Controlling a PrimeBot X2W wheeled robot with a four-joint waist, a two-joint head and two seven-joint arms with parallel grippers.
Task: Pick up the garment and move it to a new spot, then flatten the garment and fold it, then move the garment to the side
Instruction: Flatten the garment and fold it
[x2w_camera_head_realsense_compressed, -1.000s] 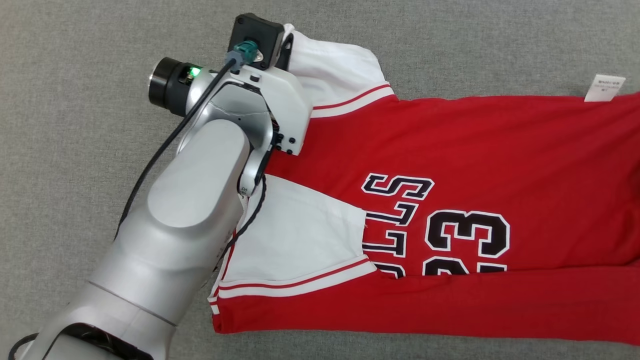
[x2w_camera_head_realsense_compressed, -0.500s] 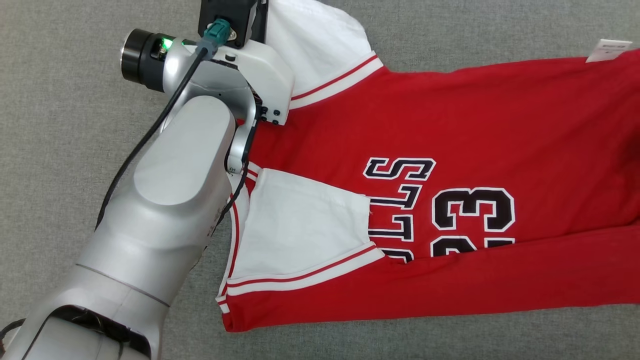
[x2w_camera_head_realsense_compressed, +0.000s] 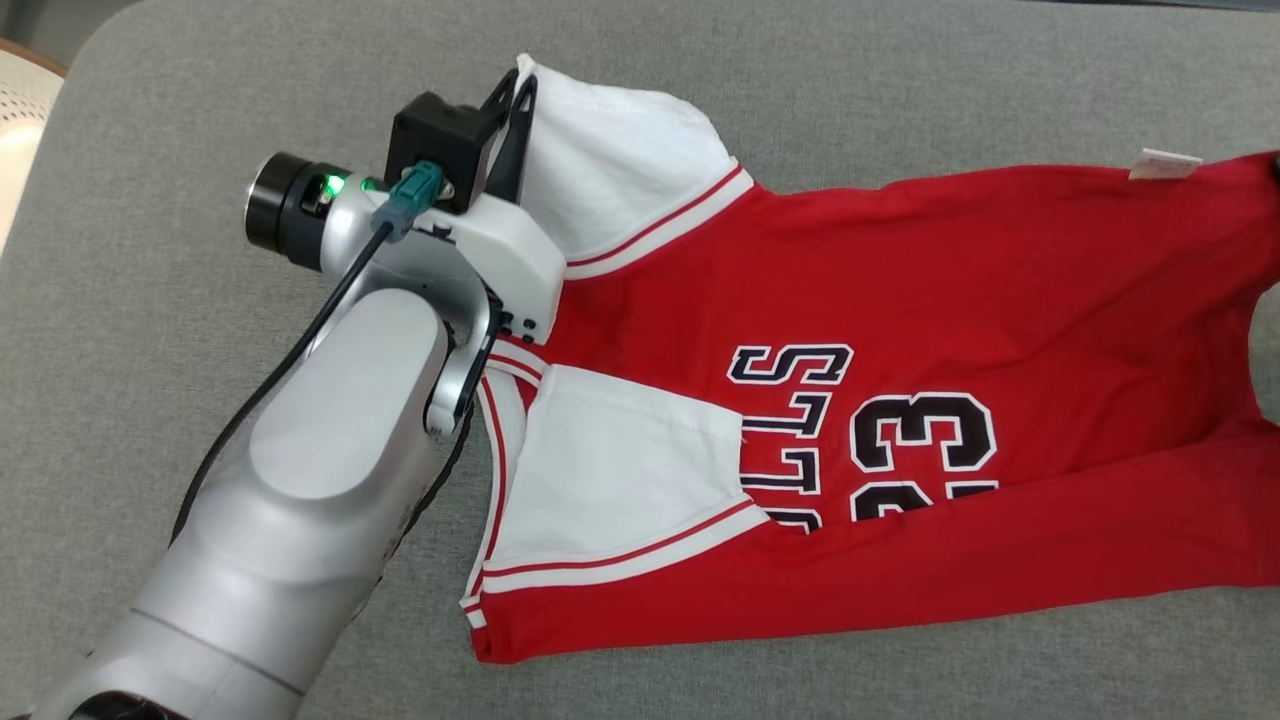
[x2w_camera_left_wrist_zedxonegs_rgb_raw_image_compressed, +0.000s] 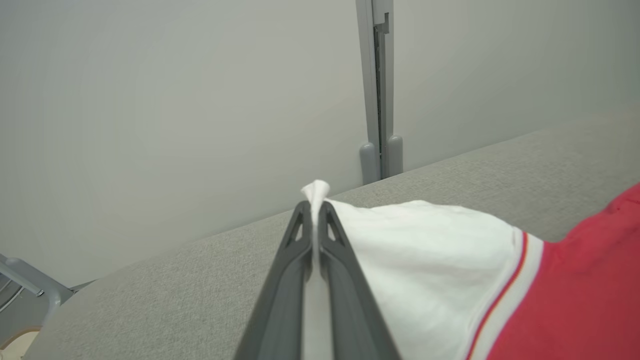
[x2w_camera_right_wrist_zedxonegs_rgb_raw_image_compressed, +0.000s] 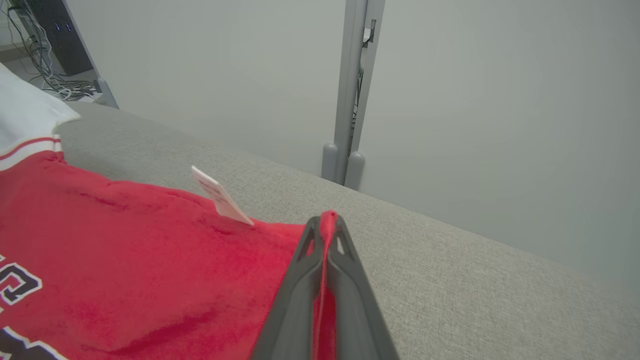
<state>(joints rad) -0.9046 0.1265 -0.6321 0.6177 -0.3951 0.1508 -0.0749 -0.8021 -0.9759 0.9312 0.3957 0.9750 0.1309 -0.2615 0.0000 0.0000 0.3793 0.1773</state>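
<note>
Left end effector (x2w_camera_head_realsense_compressed: 520, 90) and right end effector (x2w_camera_right_wrist_zedxonegs_rgb_raw_image_compressed: 325, 222) each pinch a red jersey (x2w_camera_head_realsense_compressed: 900, 270) lying on a grey fabric surface (x2w_camera_head_realsense_compressed: 150, 300).

At the left, the silver left arm (x2w_camera_head_realsense_compressed: 330, 420) leads up to the left end effector, whose fingers are pressed together on the tip of a white sleeve (x2w_camera_head_realsense_compressed: 610, 150); a bit of cloth pokes out past the fingertips. To its right the jersey lies sideways, with a second white sleeve (x2w_camera_head_realsense_compressed: 620, 470) folded over the chest beside the black number 23. Farther right a white tag (x2w_camera_head_realsense_compressed: 1165, 163) sticks up from the jersey's far edge. Just right of the tag, the right end effector is clamped on a fold of red cloth.
</note>
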